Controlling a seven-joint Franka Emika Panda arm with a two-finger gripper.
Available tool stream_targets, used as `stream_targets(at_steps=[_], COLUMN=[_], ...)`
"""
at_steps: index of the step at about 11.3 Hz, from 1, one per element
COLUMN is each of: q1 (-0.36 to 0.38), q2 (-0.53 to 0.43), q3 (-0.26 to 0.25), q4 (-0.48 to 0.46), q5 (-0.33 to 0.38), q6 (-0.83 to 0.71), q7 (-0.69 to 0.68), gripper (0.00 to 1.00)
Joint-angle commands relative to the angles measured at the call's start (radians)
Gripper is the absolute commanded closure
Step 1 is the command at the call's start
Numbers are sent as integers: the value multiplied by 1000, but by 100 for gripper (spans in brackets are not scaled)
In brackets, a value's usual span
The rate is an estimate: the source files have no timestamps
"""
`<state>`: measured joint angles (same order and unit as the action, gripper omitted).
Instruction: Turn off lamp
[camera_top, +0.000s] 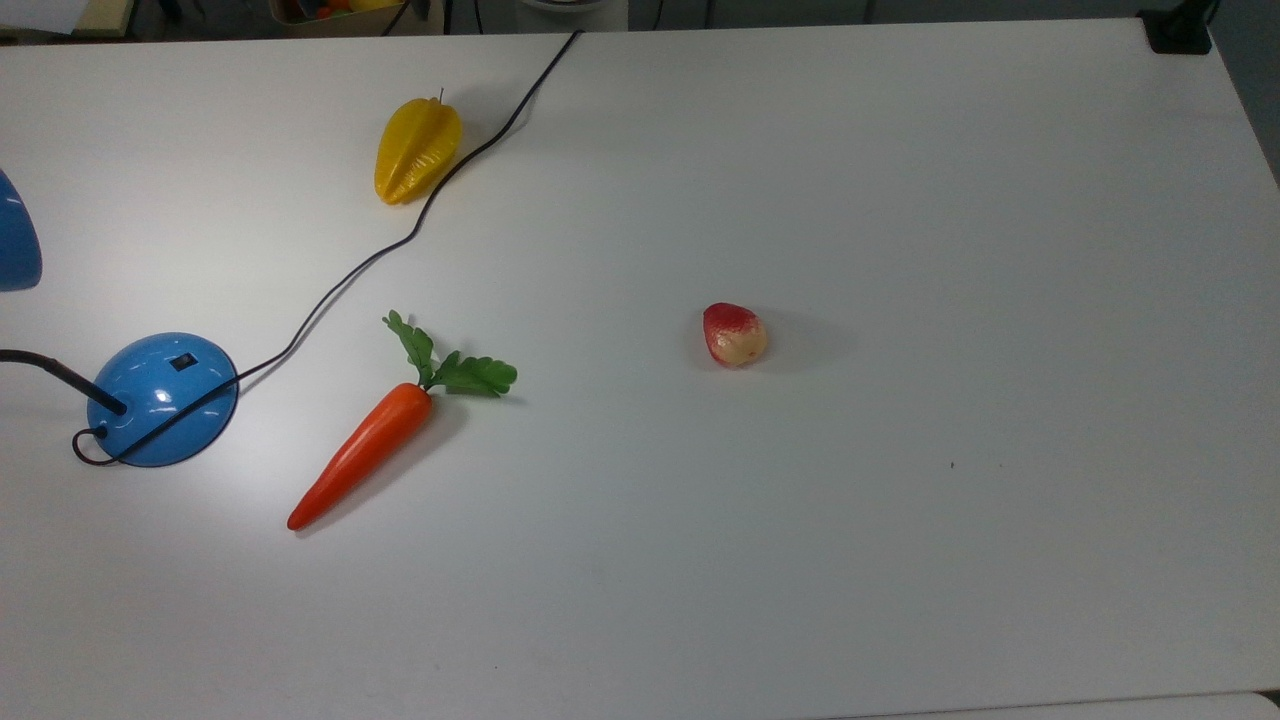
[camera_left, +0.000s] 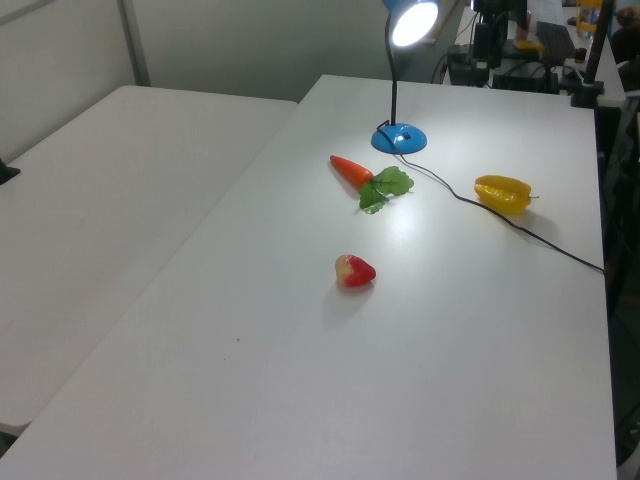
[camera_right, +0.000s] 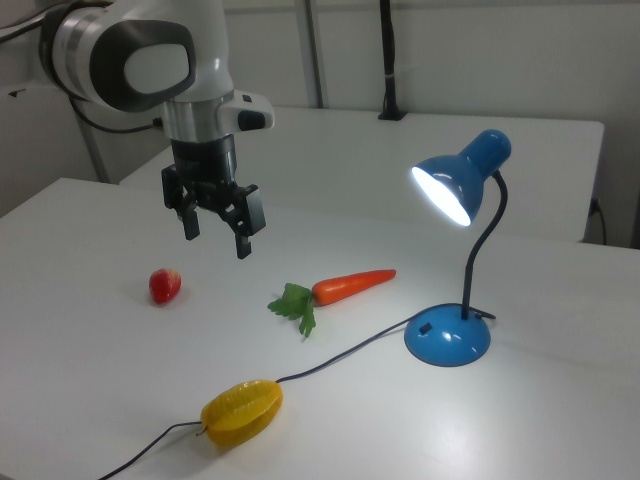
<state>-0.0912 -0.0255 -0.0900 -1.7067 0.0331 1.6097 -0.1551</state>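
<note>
White table (camera_top: 800, 560) top fills most of what we see, with a second white table behind it in the right view. On it stands the lamp (camera_right: 455, 250). It is shiny and blue, with a round base, a bent black neck and a blue shade. Its light is on and shines down on the table. In the top view the lamp's base (camera_top: 163, 398) sits near the top view's left edge, and a small black switch (camera_top: 182, 362) shows on top of the base. A thin black cord (camera_top: 400, 245) runs from the base across the table to the far edge.

An orange toy carrot (camera_top: 365, 452) with green leaves lies just beside the base. A yellow toy star fruit (camera_top: 416, 150) lies right next to the cord. A small red and cream toy strawberry (camera_top: 734, 334) lies by itself, well apart from the lamp.

In the right view the robot's gripper (camera_right: 218, 236) hangs in the air above the table, between the strawberry and the carrot. It points down. Its two black fingers (camera_right: 245, 231) are spread wide apart. They hold nothing and touch nothing. The gripper is well apart from the lamp, which stands toward the right view's right side. The big white arm (camera_right: 140, 60) reaches in from the right view's top left.
</note>
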Motion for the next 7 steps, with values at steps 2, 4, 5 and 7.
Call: stream_targets(at_steps=[2,4,5,7], q1=[2,1,-2,-4], q2=[22,27,29,42], q3=[-8,-7,-7,-7], q4=[33,33,33,33], q5=[11,17,19,21], q6=[-16,-13,-13,-13], q7=[-18,-20,-20,-21], gripper=[0,0,0,11])
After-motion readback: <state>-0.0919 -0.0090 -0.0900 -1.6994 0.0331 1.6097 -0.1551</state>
